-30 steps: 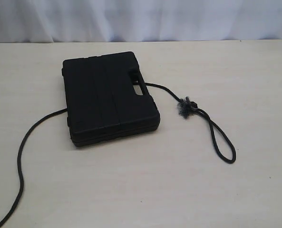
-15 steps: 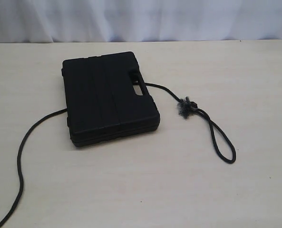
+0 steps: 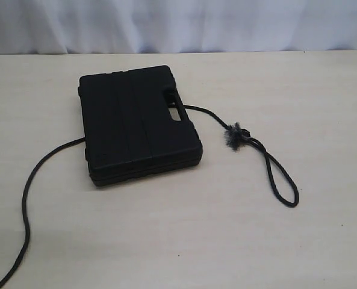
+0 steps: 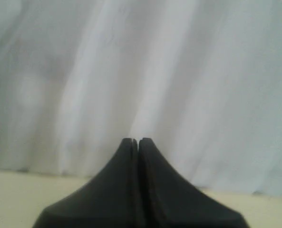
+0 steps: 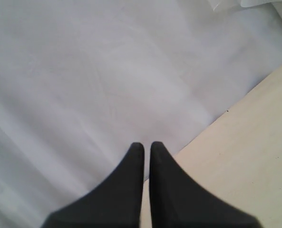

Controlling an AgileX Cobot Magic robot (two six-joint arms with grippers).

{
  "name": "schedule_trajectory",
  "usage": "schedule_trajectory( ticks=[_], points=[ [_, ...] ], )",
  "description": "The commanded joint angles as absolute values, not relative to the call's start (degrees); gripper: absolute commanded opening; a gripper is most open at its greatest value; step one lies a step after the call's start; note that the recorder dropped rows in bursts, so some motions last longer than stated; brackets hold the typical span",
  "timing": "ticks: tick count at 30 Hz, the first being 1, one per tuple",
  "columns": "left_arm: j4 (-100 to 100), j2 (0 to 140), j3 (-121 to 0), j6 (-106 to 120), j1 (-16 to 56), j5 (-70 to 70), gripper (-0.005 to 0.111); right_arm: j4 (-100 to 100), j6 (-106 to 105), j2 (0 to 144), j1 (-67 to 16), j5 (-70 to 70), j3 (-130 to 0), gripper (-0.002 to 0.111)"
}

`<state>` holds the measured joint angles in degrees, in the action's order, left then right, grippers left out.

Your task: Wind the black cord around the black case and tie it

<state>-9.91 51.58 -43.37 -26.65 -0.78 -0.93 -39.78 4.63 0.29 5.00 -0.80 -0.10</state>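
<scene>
Case & cord unmoved: black case (image 3: pixel 139 123) flat mid-table, limp black cord (image 3: pixel 31 180) exits its 9 & 3 o'clock, grab nr frayed knot (image 3: pixel 234 136) at 3; left gripper (image 4: pixel 136 141) pinched closed, right gripper (image 5: pixel 147 145) near-closed, both empty.

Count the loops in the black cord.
1: a loop at the right end of the black cord, beyond the frayed knot. The cord's other end leaves the exterior view, so more may be hidden.

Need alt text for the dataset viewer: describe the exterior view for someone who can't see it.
A flat black case lies on a pale table, with a black cord emerging from both sides of it. The left stretch snakes off the bottom edge; the right one ends in a frayed knot and a loop.
</scene>
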Motion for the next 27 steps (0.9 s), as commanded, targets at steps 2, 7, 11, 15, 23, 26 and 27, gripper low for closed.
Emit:
schedule_trajectory(
  ticks=[2,7,11,15,23,26,27],
  points=[
    [-14.22,72.51,-62.49,-11.22,7.12,27.34,0.000,-39.54,2.02,0.00,5.23,0.00,0.00,0.004],
    [-15.72,87.63,-74.73,-5.85,16.78,41.74,0.000,-39.54,2.02,0.00,5.23,0.00,0.00,0.004],
    [-17.67,99.42,-85.00,-5.69,22.52,54.96,0.000,-39.54,1.62,0.00,5.23,0.00,0.00,0.004],
    [-17.55,106.47,-91.06,-4.50,25.31,57.77,0.000,-39.54,-0.87,0.00,5.23,0.81,0.00,0.004],
    [-1.27,108.42,-92.13,2.38,26.05,49.10,0.000,-39.54,-0.87,0.00,5.23,1.52,0.00,0.004],
    [9.31,108.98,-92.13,15.28,26.05,48.99,0.000,-39.54,-0.87,0.00,5.23,2.58,0.00,0.004],
    [10.73,108.98,-92.13,16.69,26.05,48.79,0.000,-39.54,-0.87,0.00,5.23,3.01,0.00,0.004]
  ],
)
